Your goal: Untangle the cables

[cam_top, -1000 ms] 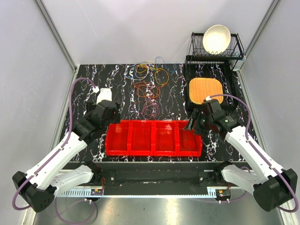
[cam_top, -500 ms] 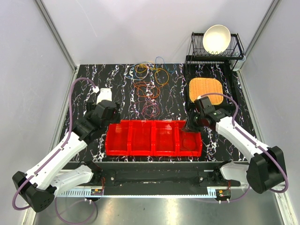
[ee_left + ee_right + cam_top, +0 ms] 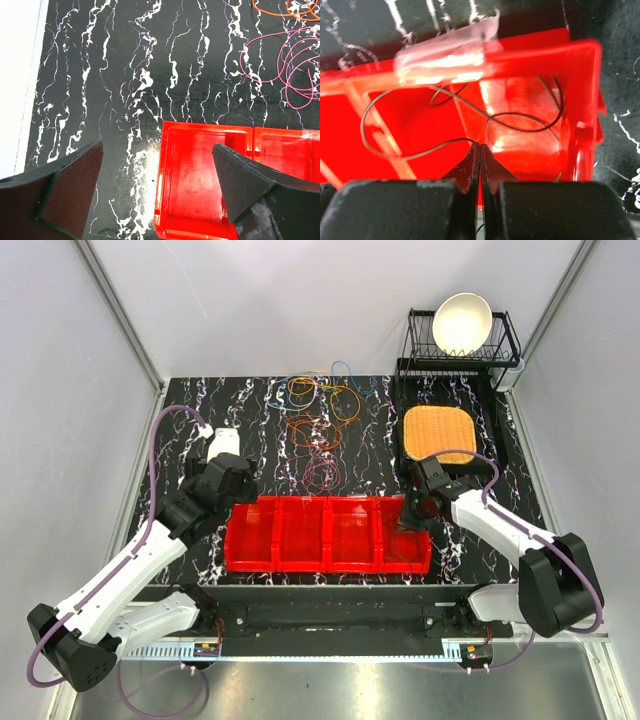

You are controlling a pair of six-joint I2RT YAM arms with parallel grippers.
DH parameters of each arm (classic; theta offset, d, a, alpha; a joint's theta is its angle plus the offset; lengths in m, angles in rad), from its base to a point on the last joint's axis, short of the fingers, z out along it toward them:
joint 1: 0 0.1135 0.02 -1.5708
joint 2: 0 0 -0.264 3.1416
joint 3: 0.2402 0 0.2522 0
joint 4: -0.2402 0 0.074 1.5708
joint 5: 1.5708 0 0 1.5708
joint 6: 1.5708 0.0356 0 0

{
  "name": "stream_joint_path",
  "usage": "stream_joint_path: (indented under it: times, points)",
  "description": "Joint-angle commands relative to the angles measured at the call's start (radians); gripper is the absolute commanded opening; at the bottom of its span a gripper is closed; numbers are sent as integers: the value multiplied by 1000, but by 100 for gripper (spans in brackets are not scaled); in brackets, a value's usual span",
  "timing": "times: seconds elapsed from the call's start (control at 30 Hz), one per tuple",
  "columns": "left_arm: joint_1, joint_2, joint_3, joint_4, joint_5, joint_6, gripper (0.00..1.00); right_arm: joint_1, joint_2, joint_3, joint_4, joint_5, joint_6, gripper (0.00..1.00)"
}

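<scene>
Cables [image 3: 320, 425] sit tangled at the table's far middle, but one thin dark wire [image 3: 525, 130] loops leftward across the red bin [image 3: 535, 54] from the right gripper [image 3: 480, 147], clamped on its end; the left gripper [image 3: 157, 150] hangs with jaws spread wide.

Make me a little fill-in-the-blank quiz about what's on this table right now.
1. The white bowl stands in the black ___ at the far right corner.
2. The left gripper has its jaws ___.
3. The right gripper is shut on a dark cable inside the ___ tray.
Missing words: rack; open; red.
</scene>
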Motion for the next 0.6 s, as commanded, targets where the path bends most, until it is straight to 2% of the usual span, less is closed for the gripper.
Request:
stream_joint_path:
  times: [0.0, 0.33, 0.57]
  points:
    - [-3, 2, 26, 20, 14, 10, 96, -2, 55, -15, 44, 51, 10, 1]
    - [-5, 5, 24, 20, 19, 10, 96, -2, 116, -19, 70, 103, 16, 0]
    - [-5, 11, 26, 19, 21, 12, 96, -2, 84, -8, 29, 187, 16, 0]
